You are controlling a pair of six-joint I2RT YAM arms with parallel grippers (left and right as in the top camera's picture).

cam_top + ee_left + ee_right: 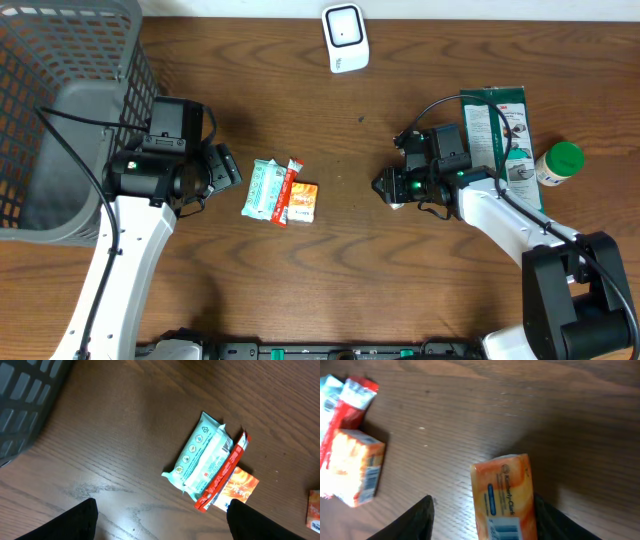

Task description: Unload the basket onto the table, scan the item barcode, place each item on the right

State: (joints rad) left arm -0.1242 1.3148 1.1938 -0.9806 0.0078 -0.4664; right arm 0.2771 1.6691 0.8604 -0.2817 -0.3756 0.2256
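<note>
Right gripper [482,506] spread, orange pack [504,492] lying between its fingers on the table [300,90] (barcode [507,533] cut off by the frame edge); left gripper [162,510] apart, empty; table dark wood grain; grey basket [60,60] at left.

1 basket [40,60], 1 scanner [345,37], 6 items [264,188] [289,190] [305,202] [505,495] [500,125] [558,163]

Wooden table [340,285] bears basket [70,60], scanner [345,37], packets [266,189], bottle [558,163] and green package [503,125]

Spread gripper [484,510] astride orange packet [504,491]
</note>
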